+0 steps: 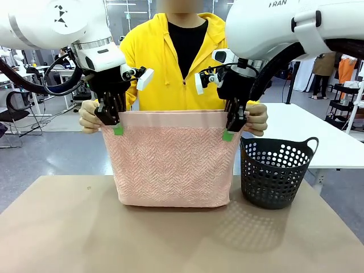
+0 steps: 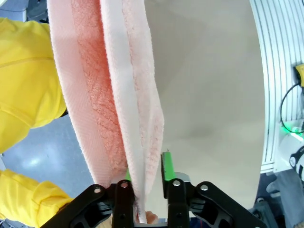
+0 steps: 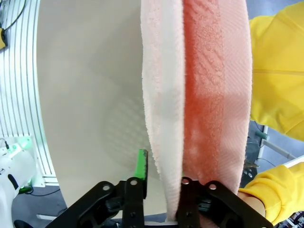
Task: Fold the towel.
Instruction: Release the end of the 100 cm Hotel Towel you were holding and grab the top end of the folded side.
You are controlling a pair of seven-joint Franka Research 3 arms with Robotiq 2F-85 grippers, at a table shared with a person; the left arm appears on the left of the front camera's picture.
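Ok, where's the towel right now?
Front view, centre: the towel hangs doubled with its lower edge on the table, top corners at the person's hands and between both arms' jaws; the black basket stands to its right.

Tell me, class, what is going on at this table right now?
The towel hangs doubled over, held up above the table. The left gripper and right gripper straddle its two top corners, jaws apart with a gap beside the cloth. The person's hands hold the same corners. A black basket stands on the table beside it.
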